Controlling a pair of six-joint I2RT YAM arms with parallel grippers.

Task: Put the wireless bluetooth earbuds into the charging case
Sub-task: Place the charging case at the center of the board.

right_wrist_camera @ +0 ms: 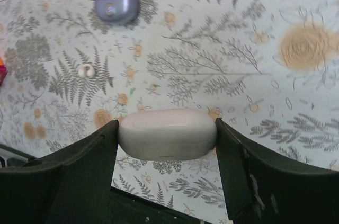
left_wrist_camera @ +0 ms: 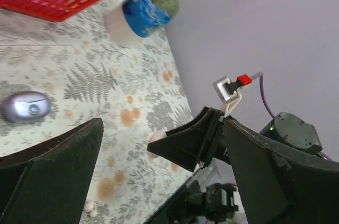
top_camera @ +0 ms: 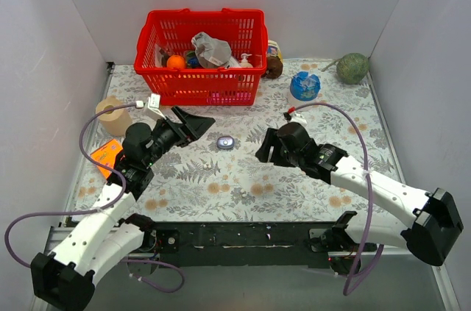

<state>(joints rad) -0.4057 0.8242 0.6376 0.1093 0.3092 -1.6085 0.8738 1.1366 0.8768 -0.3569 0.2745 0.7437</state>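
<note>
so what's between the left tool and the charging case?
A lavender device. It lies on the fern-print table cover between the open left tool and the charging case. The top view shows it.

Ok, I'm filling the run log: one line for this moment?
left gripper open, empty | right gripper shut on white oval charging case | lavender device lying free on table

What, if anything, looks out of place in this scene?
The right gripper is shut on the pale rounded charging case; a lavender device lies apart on the cloth. A small white piece lies loose nearby. Nothing looks spilled or damaged.
</note>
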